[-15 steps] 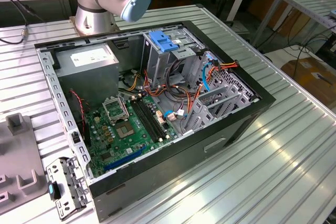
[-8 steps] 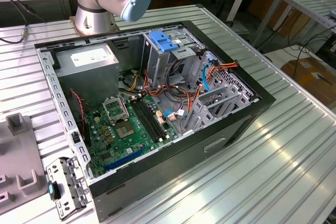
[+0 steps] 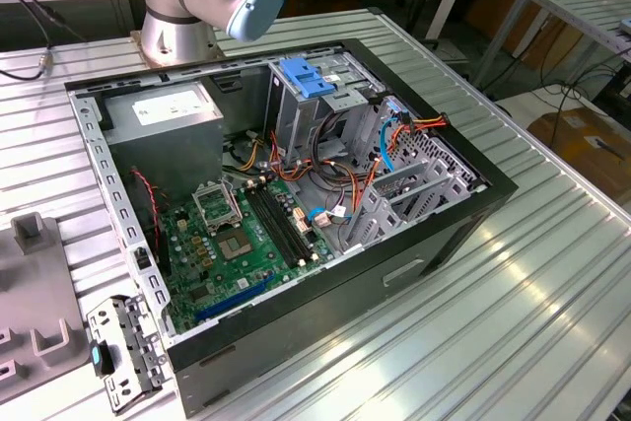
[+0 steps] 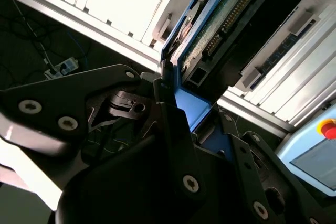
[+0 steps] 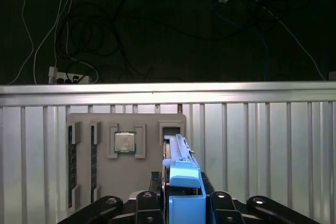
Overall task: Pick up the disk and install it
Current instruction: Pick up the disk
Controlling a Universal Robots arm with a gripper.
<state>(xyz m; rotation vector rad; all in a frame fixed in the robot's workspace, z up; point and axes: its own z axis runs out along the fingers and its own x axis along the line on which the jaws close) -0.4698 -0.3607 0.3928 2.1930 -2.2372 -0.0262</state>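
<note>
The disk [image 5: 185, 178] stands on edge between my gripper's [image 5: 181, 195] black fingers, its blue side rail facing the first wrist view. The second wrist view shows the disk's green circuit-board side [image 4: 223, 17] and blue rail reaching out from the gripper [image 4: 194, 115], which is shut on it. Beyond the disk lies a grey holder tray [image 5: 100, 166] with an empty slot close to the disk's far end. Whether the disk still touches that slot I cannot tell. The open computer case [image 3: 296, 194] has a metal drive cage topped by a light-blue latch [image 3: 311, 81].
A CPU chip [image 5: 125, 142] sits in the grey tray. The case holds a grey power-supply box [image 3: 163, 110], a green motherboard [image 3: 237, 234] and orange and blue cables [image 3: 394, 135]. A loose metal bracket [image 3: 123, 352] lies by the case. The arm's base [image 3: 177, 17] stands behind it.
</note>
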